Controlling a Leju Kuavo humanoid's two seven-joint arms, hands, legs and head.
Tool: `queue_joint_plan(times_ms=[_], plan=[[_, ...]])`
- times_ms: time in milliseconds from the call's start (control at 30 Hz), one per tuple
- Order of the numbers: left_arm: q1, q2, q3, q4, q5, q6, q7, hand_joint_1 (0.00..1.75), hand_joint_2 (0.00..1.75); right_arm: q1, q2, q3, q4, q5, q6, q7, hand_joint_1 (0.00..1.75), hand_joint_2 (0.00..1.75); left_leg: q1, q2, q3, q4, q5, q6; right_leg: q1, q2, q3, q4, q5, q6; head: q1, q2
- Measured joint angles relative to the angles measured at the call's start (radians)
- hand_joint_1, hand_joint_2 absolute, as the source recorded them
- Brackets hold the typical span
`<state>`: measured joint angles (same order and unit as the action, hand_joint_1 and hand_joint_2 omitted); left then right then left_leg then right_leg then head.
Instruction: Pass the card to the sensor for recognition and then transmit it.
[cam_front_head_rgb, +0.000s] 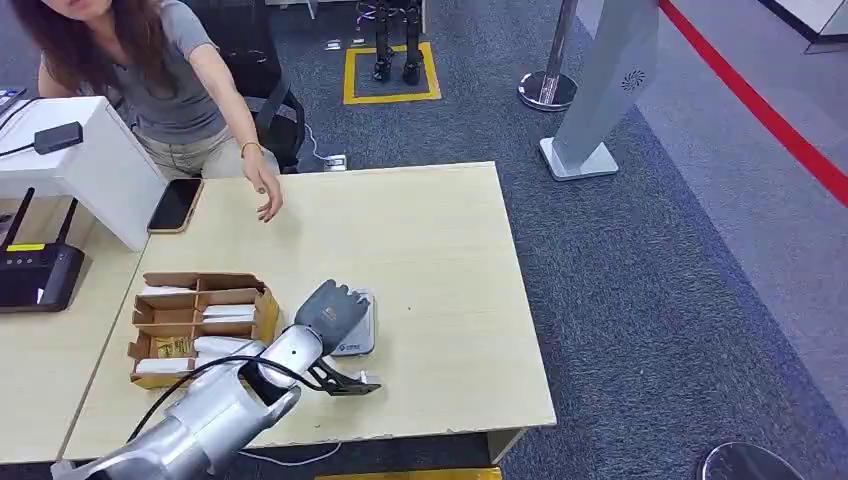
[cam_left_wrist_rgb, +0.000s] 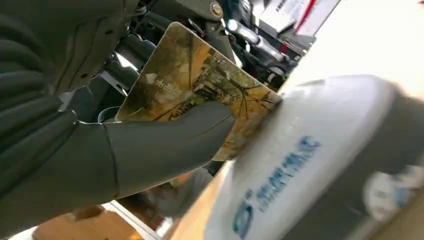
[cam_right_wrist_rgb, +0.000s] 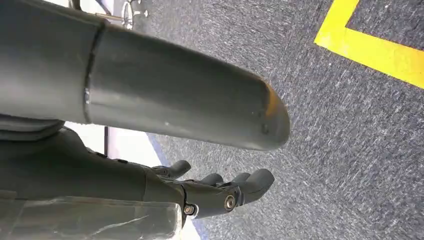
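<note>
I see my left hand (cam_front_head_rgb: 330, 308) pinching the card (cam_left_wrist_rgb: 195, 85) against the white sensor (cam_left_wrist_rgb: 310, 165); my right hand (cam_right_wrist_rgb: 210, 192) hangs loosely curled, holding nothing.

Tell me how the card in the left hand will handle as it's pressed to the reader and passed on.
The card looks flat and unbent under the left hand thumb, so probably stiff. Its printed face seems glossy, so it may slip. Thin as it is, it's likely light, and its edge already meets the white sensor.

A silver left arm (cam_front_head_rgb: 215, 410) is seen, looped by a black cable (cam_front_head_rgb: 200, 375), ending in a grey ribbed left hand (cam_front_head_rgb: 328, 307).
</note>
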<state>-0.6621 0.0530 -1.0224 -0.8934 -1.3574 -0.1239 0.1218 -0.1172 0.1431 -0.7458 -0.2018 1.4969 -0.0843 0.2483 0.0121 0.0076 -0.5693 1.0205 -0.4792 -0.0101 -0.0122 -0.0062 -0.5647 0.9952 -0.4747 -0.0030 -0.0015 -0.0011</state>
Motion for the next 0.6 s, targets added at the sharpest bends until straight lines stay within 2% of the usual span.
queue_joint_plan(times_ms=[100, 200, 333, 467, 600], plan=[[0.0, -0.006, -0.003, 0.008, 0.031, -0.011, -0.028, 1.75, 1.75, 0.0, 0.0, 0.0, 0.0, 0.0, 0.0, 0.0, 0.0, 0.0, 0.0, 0.0, 0.0, 0.0, 0.0, 0.0, 0.0, 0.0, 0.0, 0.0, 0.0, 0.0, 0.0, 0.0], [-0.006, -0.01, -0.014, 0.008, 0.052, 0.01, -0.018, 1.75, 1.75, 0.0, 0.0, 0.0, 0.0, -0.002, 0.0, 0.0, 0.0, 0.0, 0.0, 0.0, 0.0, 0.0, 0.0, 0.0, 0.0, 0.0, 0.0, 0.0, 0.0, 0.0, 0.0, 0.0], [-0.028, -0.013, -0.014, -0.005, 0.052, 0.082, 0.061, 1.75, 1.75, 0.001, 0.0, -0.002, 0.0, -0.01, 0.0, -0.003, 0.0, 0.0, 0.0, -0.001, 0.0, 0.0, 0.0, 0.0, 0.0, -0.001, 0.0, 0.0, 0.0, 0.0, 0.0, 0.0], [-0.052, 0.005, 0.0, -0.084, -0.006, 0.173, 0.161, 1.75, 1.75, 0.004, 0.0, -0.004, 0.0, -0.018, -0.001, -0.013, 0.0, 0.0, 0.0, -0.001, 0.0, 0.0, 0.0, 0.0, 0.0, -0.001, 0.0, 0.0, 0.0, 0.0, 0.0, 0.0], [-0.103, 0.039, 0.09, -0.152, -0.019, 0.204, 0.18, 1.75, 1.75, 0.006, 0.0, -0.004, 0.0, -0.012, -0.001, -0.018, 0.0, 0.0, 0.0, 0.0, 0.0, 0.0, 0.0, 0.0, 0.0, 0.0, 0.0, 0.0, 0.0, 0.0, 0.0, 0.0]])
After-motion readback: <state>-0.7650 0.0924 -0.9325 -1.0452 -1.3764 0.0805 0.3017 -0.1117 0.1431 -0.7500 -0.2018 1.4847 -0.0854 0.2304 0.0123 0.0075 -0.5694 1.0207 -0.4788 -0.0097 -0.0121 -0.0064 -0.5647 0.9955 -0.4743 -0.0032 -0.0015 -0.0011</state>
